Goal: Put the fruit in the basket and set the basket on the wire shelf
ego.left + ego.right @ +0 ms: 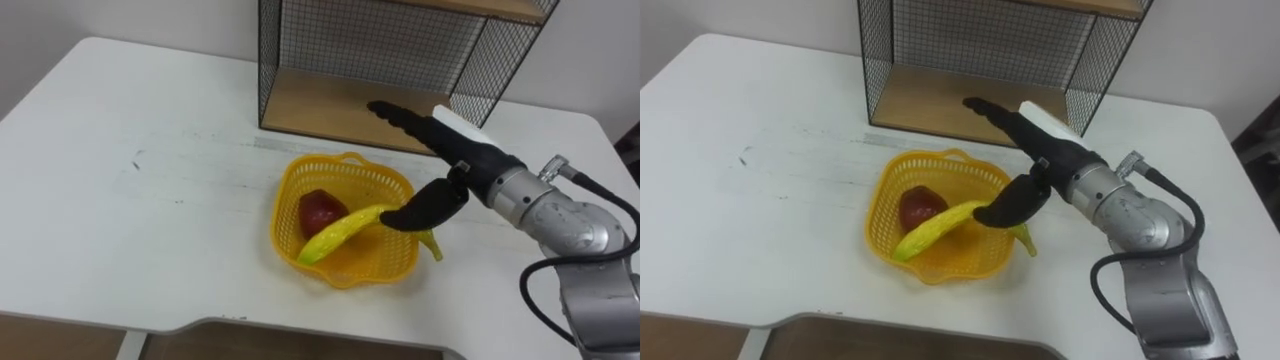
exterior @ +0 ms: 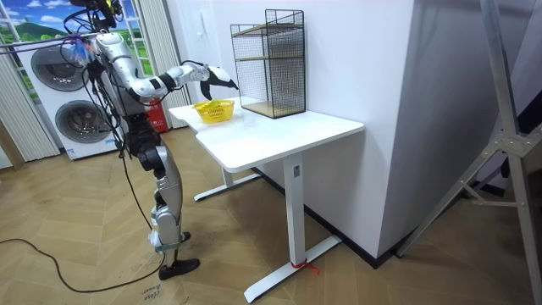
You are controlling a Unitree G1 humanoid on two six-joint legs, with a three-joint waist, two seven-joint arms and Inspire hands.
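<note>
A banana and a red apple lie in the yellow basket on the white tabletop just before the wire shelf, with the right hand above its right rim, fingers straight and close together, thumb hanging near the banana.

There are 1 basket, 1 banana, 1 apple and 1 wire shelf.

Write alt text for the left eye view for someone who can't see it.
A yellow basket holding a red fruit and a banana sits on a white table before a black wire shelf. The robot's right hand reaches in from the right above the basket's right side, fingers straight toward the shelf, thumb hanging near the banana's end.
</note>
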